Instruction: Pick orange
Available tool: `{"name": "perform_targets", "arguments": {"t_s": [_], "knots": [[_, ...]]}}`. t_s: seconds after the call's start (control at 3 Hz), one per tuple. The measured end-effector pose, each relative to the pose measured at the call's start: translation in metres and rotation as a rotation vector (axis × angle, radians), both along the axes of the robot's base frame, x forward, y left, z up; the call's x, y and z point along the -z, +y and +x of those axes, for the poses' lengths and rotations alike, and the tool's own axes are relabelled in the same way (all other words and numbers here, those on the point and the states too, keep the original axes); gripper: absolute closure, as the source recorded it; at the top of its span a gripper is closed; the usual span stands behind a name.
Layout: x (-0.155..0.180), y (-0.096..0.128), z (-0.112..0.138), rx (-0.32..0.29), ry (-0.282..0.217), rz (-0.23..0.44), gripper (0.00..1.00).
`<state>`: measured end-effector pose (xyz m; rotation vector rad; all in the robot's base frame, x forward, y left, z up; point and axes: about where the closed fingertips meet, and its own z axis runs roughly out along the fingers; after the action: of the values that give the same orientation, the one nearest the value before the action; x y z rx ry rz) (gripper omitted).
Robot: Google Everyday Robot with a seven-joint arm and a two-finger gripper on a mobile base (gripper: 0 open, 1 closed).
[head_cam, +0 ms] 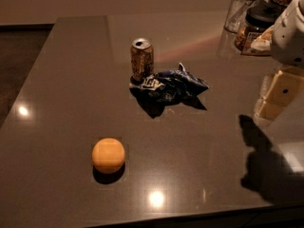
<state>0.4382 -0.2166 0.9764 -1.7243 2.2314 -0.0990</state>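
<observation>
The orange (108, 155) is a small, smooth, round, yellow-orange fruit lying on the dark glossy table (57, 89) near the front left. My gripper (274, 101) hangs at the right edge of the view, above the table, far to the right of the orange and a little behind it. It holds nothing that I can see. The white arm (290, 32) rises above it at the top right. The gripper's shadow falls on the table at the front right.
A gold-brown drink can (141, 58) stands upright at the table's middle back. A crumpled blue bag (171, 87) lies against it on the right. A clear glass (241, 8) and a dark-lidded jar (256, 26) stand at the back right. The table's front edge is close below the orange.
</observation>
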Motion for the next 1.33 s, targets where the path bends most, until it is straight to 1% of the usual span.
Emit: {"name": "perform_targets", "arguments": {"t_s": [0.33, 0.67, 1.0, 1.33], "knots": [[-0.001, 0.001, 0.0, -0.002, -0.007, 0.005, 0.0], [0.007, 0.033, -0.007, -0.064, -0.006, 0.073, 0.0], [0.014, 0.061, -0.014, -0.115, 0.006, 0.129, 0.0], [0.032, 0.103, -0.025, -0.19, 0.041, 0.205, 0.0]]}}
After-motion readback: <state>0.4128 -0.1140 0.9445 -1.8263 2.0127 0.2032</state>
